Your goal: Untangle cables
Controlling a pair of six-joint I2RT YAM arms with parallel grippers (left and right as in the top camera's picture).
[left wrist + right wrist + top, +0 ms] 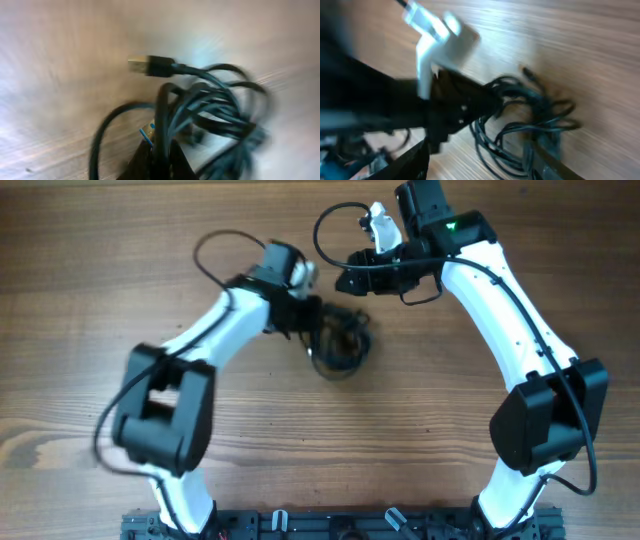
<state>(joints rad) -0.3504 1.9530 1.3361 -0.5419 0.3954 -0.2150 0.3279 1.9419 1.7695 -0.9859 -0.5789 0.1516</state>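
Note:
The cables hang as a tangled bunch of thin black cords over the wood table, just right of my left gripper. In the left wrist view, the left gripper is shut on one black strand at the edge of the cables. A gold-tipped USB plug sticks out to the left, and a blue-tipped plug sits by the fingers. My right gripper hovers just behind the bunch. Seen from the right wrist, the right gripper is open, with the cables hanging below and between its fingers.
The left arm's black gripper body with its white part fills the left half of the right wrist view, close to my right gripper. A cable loop fixed to the left arm arches over the table at the back left. Bare wood table surrounds the bunch.

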